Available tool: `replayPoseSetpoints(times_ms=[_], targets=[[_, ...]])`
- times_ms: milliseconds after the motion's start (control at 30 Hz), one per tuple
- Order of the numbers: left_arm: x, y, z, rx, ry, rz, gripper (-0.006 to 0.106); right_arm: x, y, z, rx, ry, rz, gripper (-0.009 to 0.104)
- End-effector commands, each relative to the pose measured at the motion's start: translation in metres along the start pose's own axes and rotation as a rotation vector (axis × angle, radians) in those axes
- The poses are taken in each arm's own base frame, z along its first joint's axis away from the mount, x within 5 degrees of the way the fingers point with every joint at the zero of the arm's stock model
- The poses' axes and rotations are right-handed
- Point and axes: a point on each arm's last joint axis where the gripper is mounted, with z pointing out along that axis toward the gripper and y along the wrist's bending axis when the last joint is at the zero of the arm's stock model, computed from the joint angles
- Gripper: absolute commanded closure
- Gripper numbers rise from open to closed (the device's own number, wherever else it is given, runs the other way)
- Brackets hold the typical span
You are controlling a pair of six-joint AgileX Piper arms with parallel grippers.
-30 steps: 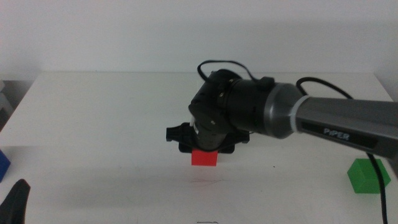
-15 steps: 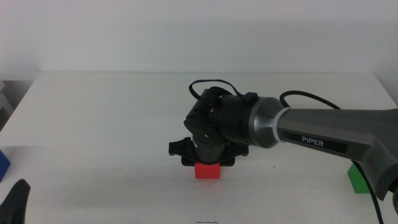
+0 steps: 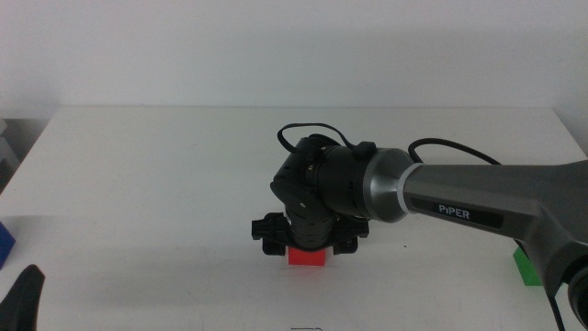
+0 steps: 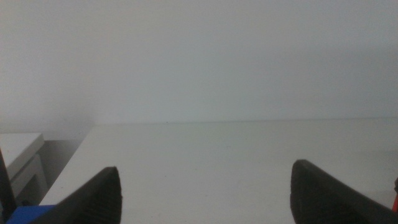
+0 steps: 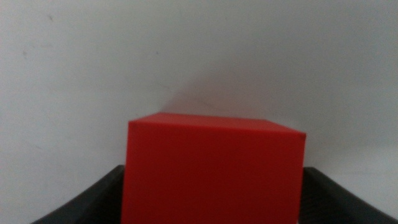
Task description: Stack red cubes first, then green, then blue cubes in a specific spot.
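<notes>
- So the right gripper point(image 3: 306, 250) is down at the table point(image 3: 138, 184), a bit near of center, and we've got the red cube point(image 3: 306, 256) sitting between its jaws.
- From the right wrist view the red cube point(image 5: 214, 168) fills most of the shot, with a dark jaw pressed up against each side of it, so the jaws are closed in on the cube and holding it.
- In the middle view the cube looks like it's at or right on the tabletop, but we honestly can't tell if it's fully resting there.
- The green cube point(image 3: 525, 267) is way over at the near right edge, mostly hidden behind the right arm, well apart from the red one.
- The blue cube point(image 3: 5, 245) is at the far left edge of the shot, only a corner showing; it also peeks in on the left wrist view point(image 4: 34, 214).
- The left gripper point(image 4: 205, 196) is waiting at the near left, jaws spread wide with nothing between them.
</notes>
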Motion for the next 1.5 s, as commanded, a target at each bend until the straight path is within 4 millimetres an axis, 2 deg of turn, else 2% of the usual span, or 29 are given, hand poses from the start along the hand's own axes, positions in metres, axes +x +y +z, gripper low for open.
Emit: replayPoseSetpoints(times_ms=[0, 133, 233, 367, 533, 667, 733, 900, 1067, 1133, 1233, 1367, 1467], targets=[[-0.010, 0.000, -0.002, 0.007, -0.105, -0.016, 0.008, -0.013, -0.001, -0.030, -0.041, -0.066, -0.005, 0.001], [-0.010, 0.000, -0.002, 0.007, -0.105, -0.016, 0.008, -0.013, -0.002, -0.039, -0.050, -0.057, 0.014, 0.001], [-0.010, 0.000, -0.002, 0.007, -0.105, -0.016, 0.008, -0.017, -0.005, -0.057, -0.054, -0.071, 0.025, 0.001], [-0.010, 0.000, -0.002, 0.007, -0.105, -0.016, 0.008, -0.021, -0.013, -0.087, -0.080, -0.109, 0.040, 0.001], [-0.010, 0.000, -0.002, 0.007, -0.105, -0.016, 0.008, -0.026, -0.026, -0.138, -0.147, -0.186, 0.044, 0.001], [-0.010, 0.000, -0.002, 0.007, -0.105, -0.016, 0.008, -0.031, -0.060, -0.178, -0.091, -0.220, 0.028, 0.001], [-0.010, 0.000, -0.002, 0.007, -0.105, -0.016, 0.008, -0.034, -0.084, -0.195, -0.043, -0.212, 0.021, 0.001], [-0.010, 0.000, -0.002, 0.007, -0.105, -0.016, 0.008, -0.039, -0.142, -0.225, 0.070, -0.188, -0.028, 0.001], [-0.010, 0.000, -0.002, 0.007, -0.105, -0.016, 0.008, -0.033, -0.193, -0.248, 0.044, -0.197, -0.006, 0.001], [-0.010, 0.000, -0.002, 0.007, -0.105, -0.016, 0.008, -0.028, -0.223, -0.251, 0.067, -0.195, 0.015, 0.001], [-0.010, 0.000, -0.002, 0.007, -0.105, -0.016, 0.008, -0.014, -0.254, -0.234, 0.090, -0.151, -0.001, 0.002], [-0.010, 0.000, -0.002, 0.007, -0.105, -0.016, 0.008, -0.005, -0.270, -0.194, -0.004, -0.109, 0.006, 0.004], [-0.010, 0.000, -0.002, 0.007, -0.105, -0.016, 0.008, 0.002, -0.277, -0.160, -0.014, -0.075, 0.011, 0.005]])
